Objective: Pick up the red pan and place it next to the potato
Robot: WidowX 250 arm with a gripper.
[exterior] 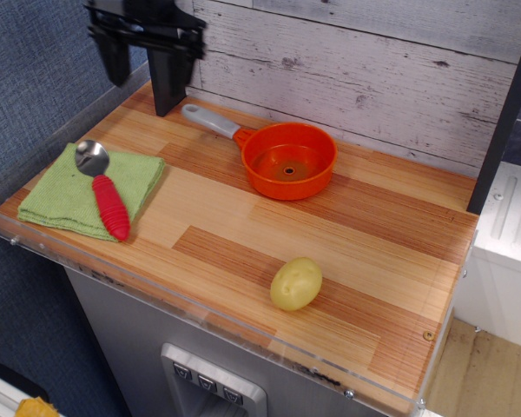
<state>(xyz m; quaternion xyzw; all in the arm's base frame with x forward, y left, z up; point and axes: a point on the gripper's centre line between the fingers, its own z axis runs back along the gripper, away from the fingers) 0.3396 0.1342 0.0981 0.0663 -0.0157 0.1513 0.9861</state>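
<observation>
Orange-red plastic is what I notice first: the red pan [290,162] sits upright on the wooden counter [243,221], toward the back, close to the grey plank wall [365,61] but not touching it as far as I can judge. Its grey handle [210,121] points to the back left corner and sticks out above the wood.

The potato [296,284] is pale yellow and rests near the front edge of the counter, well apart from the pan, with bare wood between them.

On the left side I see a green cloth [74,193], folded, and on it a spoon [103,188] with a metal bowl and a red ribbed handle. The spoon lies diagonal on the cloth, its red end reaching the front edge of the cloth.

The gripper [143,54] hangs at the top left of the view, above the back left corner of the counter, near the tip of the pan handle but higher than it. Its two black fingers point down with a gap between them, and nothing is inside, so I read it as released; the upper part is cut by the frame and a little blurred.
</observation>
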